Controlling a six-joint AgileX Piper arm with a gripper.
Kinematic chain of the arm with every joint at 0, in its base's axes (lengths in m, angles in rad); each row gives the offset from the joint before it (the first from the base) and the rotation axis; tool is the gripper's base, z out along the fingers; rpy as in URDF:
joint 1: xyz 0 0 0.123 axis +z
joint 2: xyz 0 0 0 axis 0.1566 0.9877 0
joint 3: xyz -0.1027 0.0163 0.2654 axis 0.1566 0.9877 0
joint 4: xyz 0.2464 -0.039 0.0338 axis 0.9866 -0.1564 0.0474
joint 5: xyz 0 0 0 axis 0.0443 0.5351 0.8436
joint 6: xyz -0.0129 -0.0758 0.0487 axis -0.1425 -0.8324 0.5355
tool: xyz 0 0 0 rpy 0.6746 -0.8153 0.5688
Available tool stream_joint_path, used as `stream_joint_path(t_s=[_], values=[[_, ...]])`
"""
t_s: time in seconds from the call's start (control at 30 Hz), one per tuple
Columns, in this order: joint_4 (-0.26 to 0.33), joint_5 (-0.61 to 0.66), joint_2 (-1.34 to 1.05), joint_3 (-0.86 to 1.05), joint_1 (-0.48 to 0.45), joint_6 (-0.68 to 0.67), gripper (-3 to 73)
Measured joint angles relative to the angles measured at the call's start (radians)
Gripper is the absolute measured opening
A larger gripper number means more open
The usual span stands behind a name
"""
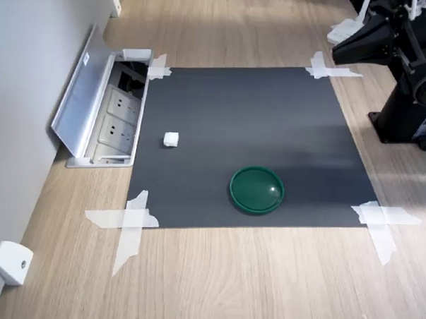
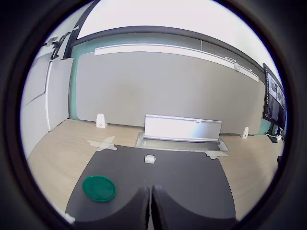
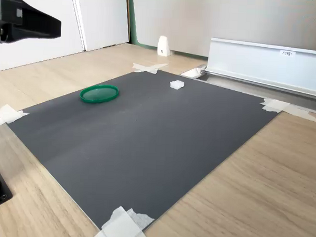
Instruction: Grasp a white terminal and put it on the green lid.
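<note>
my gripper (image 2: pixel 149 207) hangs above the near edge of the dark grey rectangular mat (image 1: pixel 257 126), fingers pressed together and holding nothing. the tiny white plastic cube-like terminal (image 1: pixel 171 139) lies on the mat near the open silver socket box (image 1: pixel 105 116), untouched. the round dark green glossy plastic lid (image 1: pixel 257 190) rests flat on the same mat, well apart from the terminal. white tape strips (image 1: pixel 129 223) fix the mat's corners to the wooden bench (image 1: pixel 229 280).
</note>
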Motion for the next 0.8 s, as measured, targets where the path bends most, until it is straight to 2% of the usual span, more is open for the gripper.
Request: stream_joint_path(t_s=[0.6,0.8], values=[[0.0,0.0,0.0,-0.001,0.0,0.0,-0.9],[0.0,0.001,0.074,-0.08,0.0,0.0,-0.9]])
